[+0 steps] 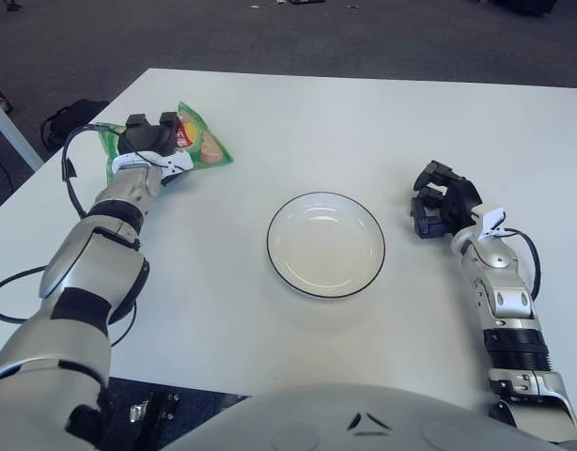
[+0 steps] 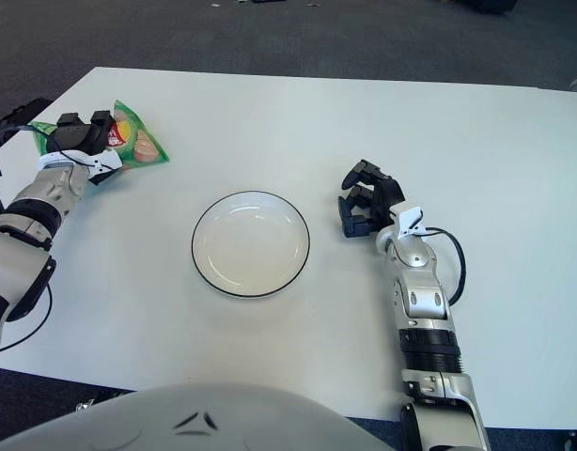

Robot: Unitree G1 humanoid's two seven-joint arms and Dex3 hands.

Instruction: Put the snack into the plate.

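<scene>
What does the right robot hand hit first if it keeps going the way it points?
Probably nothing. The right robot hand points up and slightly left across the white table, passing right of the plate. That stretch looks free to the far edge, though depth is uncertain.

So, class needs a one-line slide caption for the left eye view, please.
Left hand grips the green snack bag left of the empty plate; right hand idle beside it.

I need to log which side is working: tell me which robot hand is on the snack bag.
The left robot hand, closed over the green snack bag at the table's far left. The right robot hand shows beside the plate, holding nothing.
</scene>
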